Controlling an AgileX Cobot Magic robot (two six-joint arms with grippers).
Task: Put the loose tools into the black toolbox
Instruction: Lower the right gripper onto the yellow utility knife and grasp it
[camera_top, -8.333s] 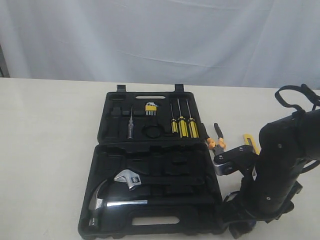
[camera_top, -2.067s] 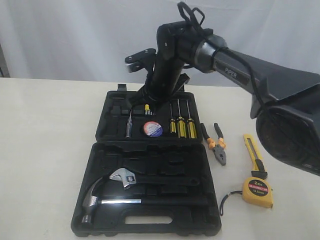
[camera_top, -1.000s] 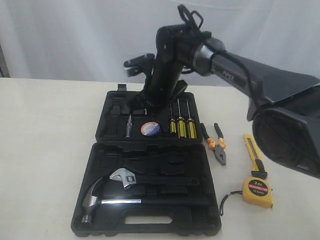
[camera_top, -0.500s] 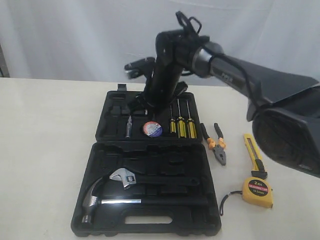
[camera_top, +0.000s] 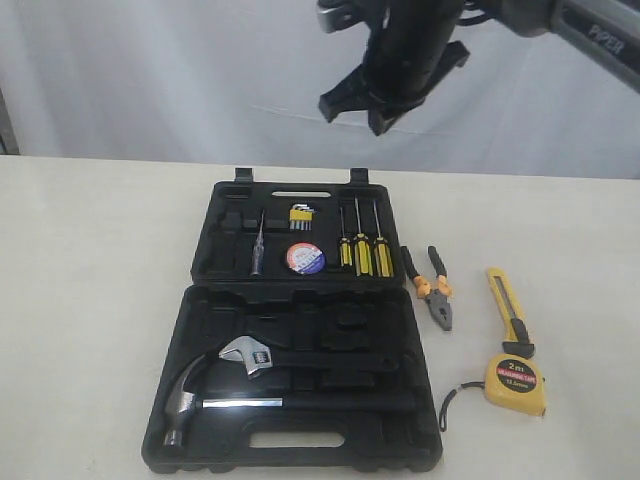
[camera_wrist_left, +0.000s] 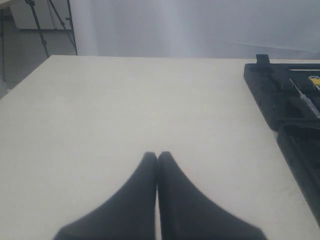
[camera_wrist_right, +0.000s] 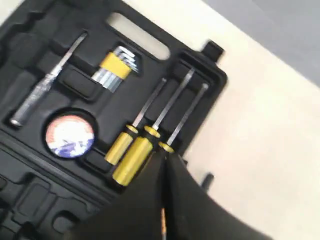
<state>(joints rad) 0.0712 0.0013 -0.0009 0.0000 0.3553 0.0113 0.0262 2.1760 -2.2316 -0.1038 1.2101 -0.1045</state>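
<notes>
Nearest, on the bare worktop (camera_top: 90, 300) just right of the black toolbox (camera_top: 380, 450): the yellow tape measure (camera_top: 515, 385), label up, wrist cord curled toward the case. Level with it, bedded in the near half's shaped recesses, the claw hammer (camera_top: 190, 395) and adjustable wrench (camera_top: 262, 355) (pressed in snugly, so unlikely to rattle on closing). Farther back on the worktop, the utility knife (camera_top: 510, 312), lengthwise away from the camera, then the orange-handled pliers (camera_top: 432, 290) just beside the far half's right wall, handles pointing away; all three loose, outside the case, yet to be stowed. Inside the far half, the tape roll (camera_top: 305, 258), seated label-up in its round well, left of the three screwdrivers (camera_top: 361, 252); one loose tool home, by the look of it. Farthest and highest, the right hand (camera_wrist_right: 165, 156): fingers pressed together, holding nothing, high above the far half, probably for room to swing across to the pliers. Out of that view, the left hand (camera_wrist_left: 157, 156): likewise pinched together and empty, well above bare worktop beside the case, presumably out of the other arm's way.
</notes>
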